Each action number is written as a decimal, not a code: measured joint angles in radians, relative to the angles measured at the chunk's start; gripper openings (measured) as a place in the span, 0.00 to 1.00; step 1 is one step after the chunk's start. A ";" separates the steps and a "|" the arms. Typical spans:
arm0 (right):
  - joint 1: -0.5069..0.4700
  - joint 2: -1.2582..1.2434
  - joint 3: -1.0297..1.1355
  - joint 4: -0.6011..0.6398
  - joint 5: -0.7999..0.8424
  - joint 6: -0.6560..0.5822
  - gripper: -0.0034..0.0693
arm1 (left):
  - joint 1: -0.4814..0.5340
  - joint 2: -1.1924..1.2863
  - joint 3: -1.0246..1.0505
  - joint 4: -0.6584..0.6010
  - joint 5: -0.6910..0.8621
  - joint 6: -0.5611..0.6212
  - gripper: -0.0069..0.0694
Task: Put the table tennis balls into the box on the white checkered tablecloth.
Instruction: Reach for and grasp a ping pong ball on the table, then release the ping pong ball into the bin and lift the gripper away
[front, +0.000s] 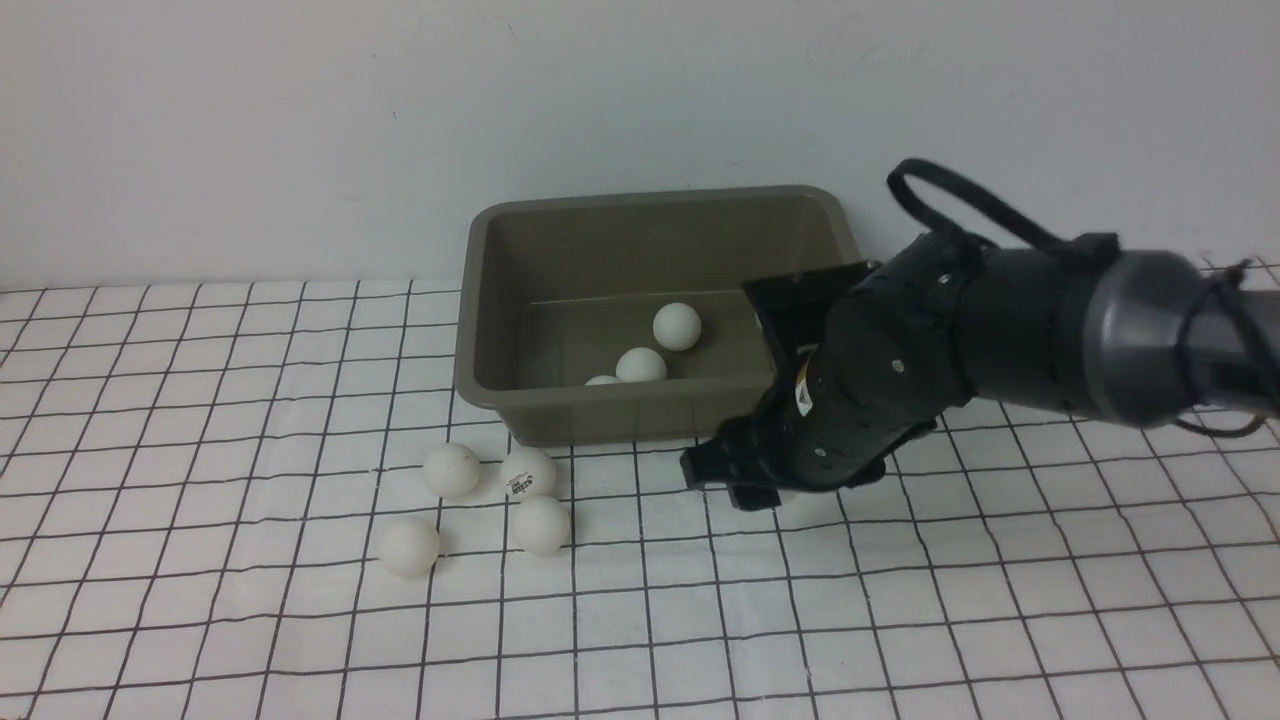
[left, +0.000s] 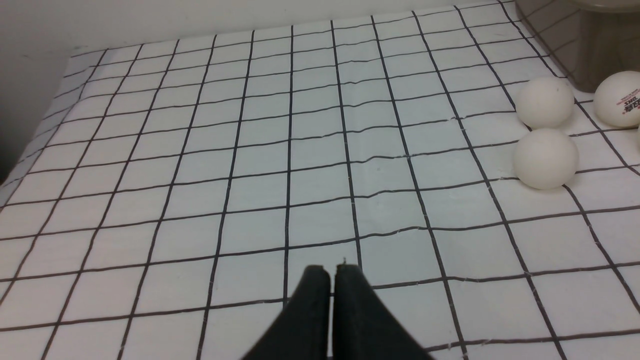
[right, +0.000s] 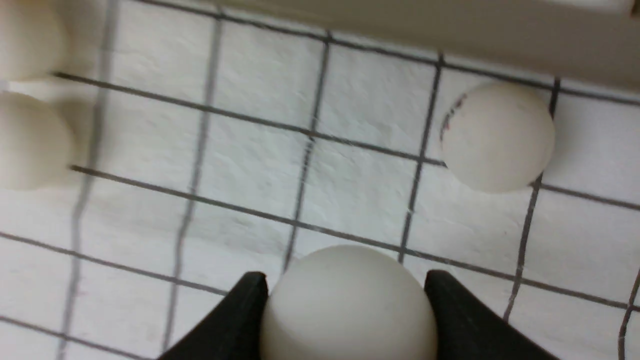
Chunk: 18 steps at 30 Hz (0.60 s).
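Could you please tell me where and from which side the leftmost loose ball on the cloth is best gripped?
I would grip the ball across its widest middle, coming straight down from above with the jaws on its left and right. It is round, so no side differs, and it lies apart from the other balls, with bare tablecloth on both sides.

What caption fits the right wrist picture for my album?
Right gripper closed on a table tennis ball; a logo ball waits beside the box on the checkered tablecloth.
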<state>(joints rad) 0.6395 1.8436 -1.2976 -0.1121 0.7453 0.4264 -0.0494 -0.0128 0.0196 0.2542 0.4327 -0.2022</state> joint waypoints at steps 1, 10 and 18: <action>0.008 -0.037 0.000 -0.004 -0.002 0.000 0.54 | 0.000 0.000 0.000 0.000 0.000 0.000 0.09; -0.045 -0.120 -0.097 -0.125 -0.082 0.000 0.54 | 0.000 0.000 0.000 0.000 0.000 0.000 0.09; -0.135 0.081 -0.302 -0.138 -0.064 -0.055 0.54 | 0.000 0.000 0.000 0.000 0.000 0.000 0.09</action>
<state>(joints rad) 0.5045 1.9247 -1.5996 -0.2499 0.6815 0.3717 -0.0494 -0.0128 0.0196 0.2542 0.4327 -0.2022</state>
